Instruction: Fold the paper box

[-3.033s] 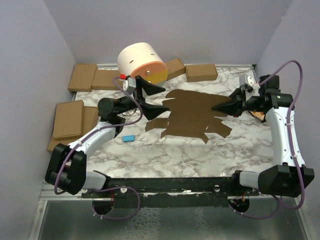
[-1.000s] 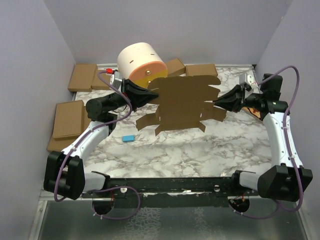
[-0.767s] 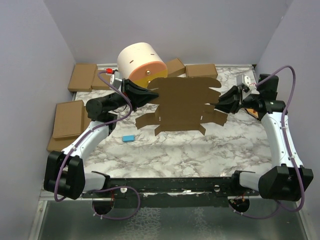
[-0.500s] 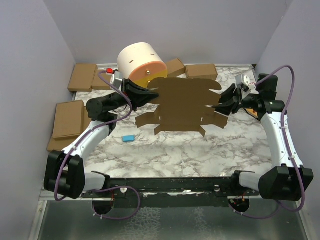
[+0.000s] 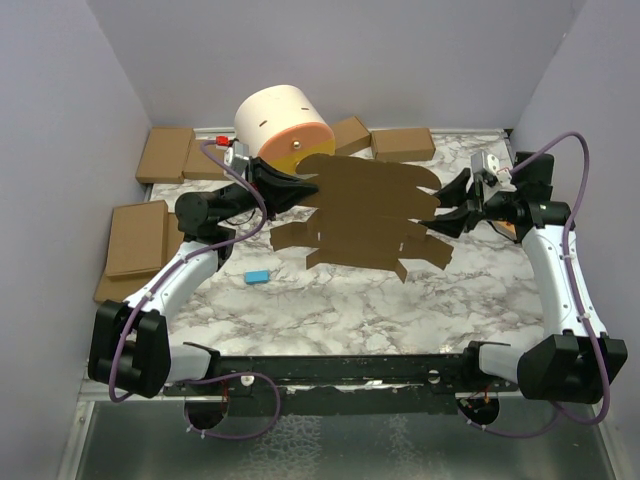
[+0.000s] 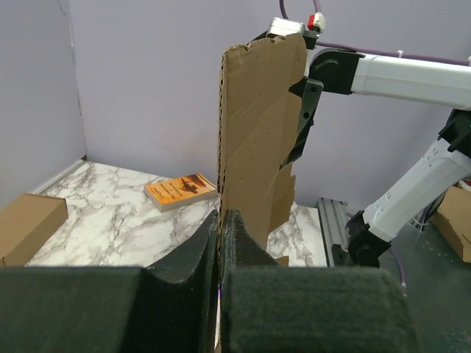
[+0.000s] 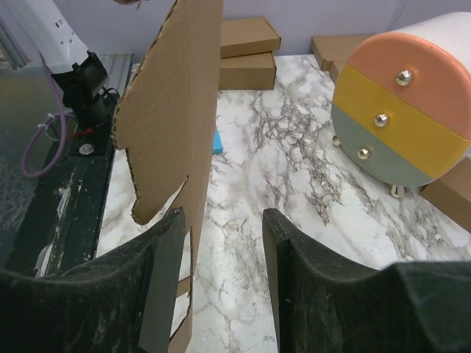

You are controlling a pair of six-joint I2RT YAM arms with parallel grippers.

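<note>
The paper box is matt brown cardboard, flat-faced, with rough perforated edges. The table has a smooth top in a white-and-grey marble pattern. The drum looks like smooth matt plastic, and its knobs are shiny metal. The arms have smooth white shells. The fingers are matt black and finely grainy. The booklet has a printed paper cover.
</note>
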